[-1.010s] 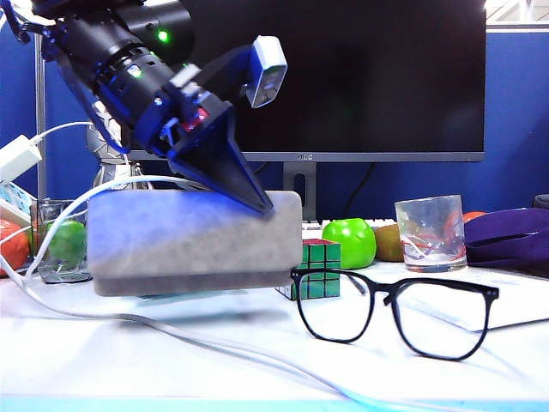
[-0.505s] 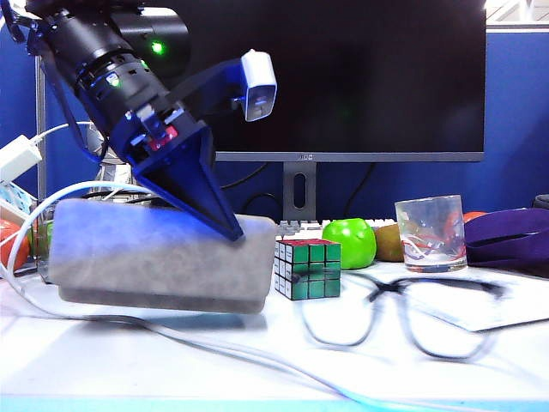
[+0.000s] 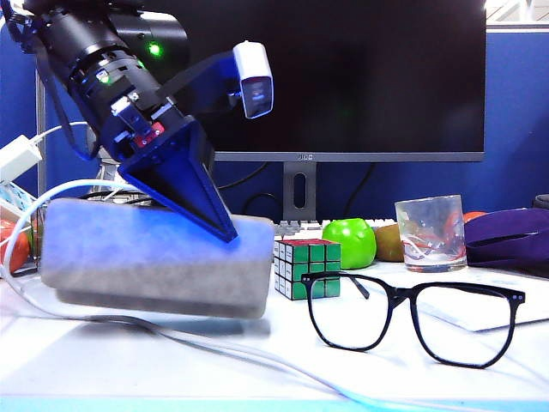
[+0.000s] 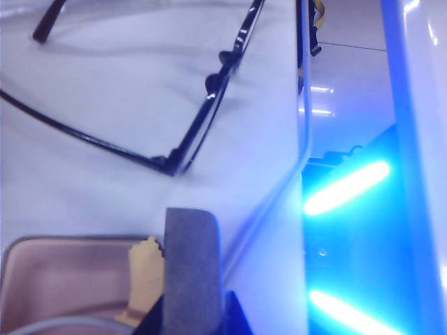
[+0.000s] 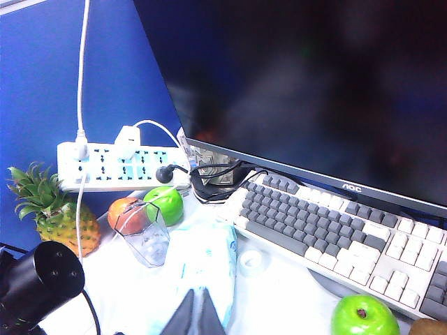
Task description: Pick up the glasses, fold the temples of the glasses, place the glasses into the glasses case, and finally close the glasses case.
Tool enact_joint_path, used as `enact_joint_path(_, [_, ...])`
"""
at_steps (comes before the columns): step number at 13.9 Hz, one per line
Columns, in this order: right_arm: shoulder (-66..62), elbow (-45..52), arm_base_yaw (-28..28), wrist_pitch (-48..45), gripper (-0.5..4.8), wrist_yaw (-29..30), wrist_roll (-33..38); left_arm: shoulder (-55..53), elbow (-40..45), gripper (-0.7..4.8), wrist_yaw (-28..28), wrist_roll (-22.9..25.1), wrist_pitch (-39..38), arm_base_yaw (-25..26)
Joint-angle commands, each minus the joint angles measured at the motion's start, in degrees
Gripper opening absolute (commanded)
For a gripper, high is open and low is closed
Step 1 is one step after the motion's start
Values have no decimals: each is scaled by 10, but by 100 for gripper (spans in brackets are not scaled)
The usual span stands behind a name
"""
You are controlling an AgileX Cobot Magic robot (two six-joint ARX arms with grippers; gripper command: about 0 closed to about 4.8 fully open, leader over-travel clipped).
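The left claw [image 3: 225, 230] pinches the stiff grey suede glasses case [image 3: 154, 257] by its rim; the right claw [image 5: 198, 307] is closed, empty. The fragile black thin-framed glasses [image 3: 412, 318] beside it want a bridge grip.

- The glasses case [image 3: 154, 257] is covered in a grey, matt, suede-like cloth with a fine nap; its inside [image 4: 63, 279] is seen in the left wrist view as a smooth, pale, faintly shiny lining.
- The glasses [image 3: 412, 318] are made of thin, glossy black plastic, with clear, smooth lenses.
- The left gripper [image 3: 225, 230], clamped on the case wall, is formed of hard, smooth blue plastic.
- The right gripper [image 5: 198, 313], seen shut above the desk, is finished in dark, matt plastic.
- The table [image 3: 257, 378] is topped with a smooth, white, slightly reflective surface.
- The drinking glass [image 3: 431, 233] is made of clear, shiny glass.
- The Rubik's cube [image 3: 307, 268] is faced with glossy plastic tiles.
- The green apple [image 3: 350, 242] is given a waxy shine.
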State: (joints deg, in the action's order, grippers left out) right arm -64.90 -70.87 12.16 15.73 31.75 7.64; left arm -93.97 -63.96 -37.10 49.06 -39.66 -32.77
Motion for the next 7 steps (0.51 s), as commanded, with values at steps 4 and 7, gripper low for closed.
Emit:
enact_joint_path(4, [2, -2, 1, -10, -5, 6, -2, 1, -3, 193, -19, 0, 75, 0])
enact_joint_path(7, [2, -2, 1, -3, -5, 6, -2, 28, -3, 193, 19, -77, 132, 4])
